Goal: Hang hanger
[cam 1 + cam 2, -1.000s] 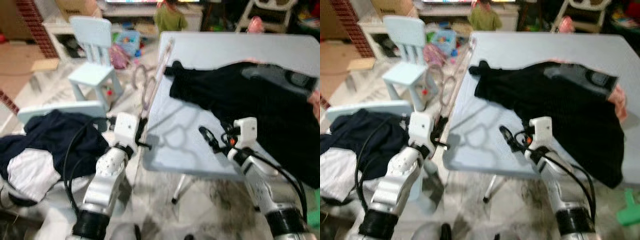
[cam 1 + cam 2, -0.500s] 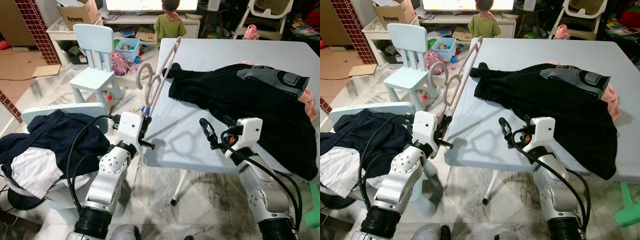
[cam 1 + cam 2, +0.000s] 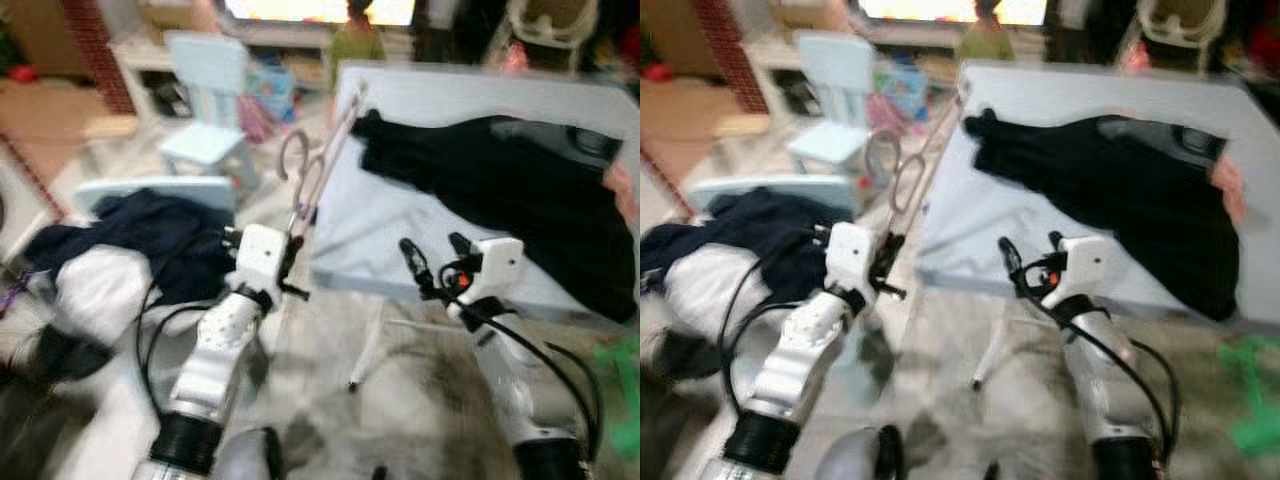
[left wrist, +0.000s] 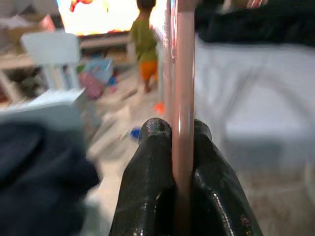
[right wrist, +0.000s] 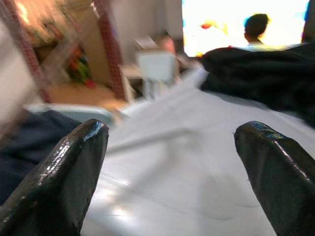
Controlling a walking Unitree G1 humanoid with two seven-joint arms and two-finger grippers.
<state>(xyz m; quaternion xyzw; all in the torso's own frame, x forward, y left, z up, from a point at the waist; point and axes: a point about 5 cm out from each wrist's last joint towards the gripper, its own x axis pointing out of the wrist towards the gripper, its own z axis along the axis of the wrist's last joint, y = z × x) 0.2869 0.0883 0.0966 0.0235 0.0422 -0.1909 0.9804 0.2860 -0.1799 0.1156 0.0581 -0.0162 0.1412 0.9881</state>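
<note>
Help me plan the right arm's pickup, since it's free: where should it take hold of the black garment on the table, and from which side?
Probably the near left corner of the black garment, where a lobe lies on bare table. Bring the right tool, its fingers open, forward from the table's near edge; the left tool is shut on the pink hanger.
</note>
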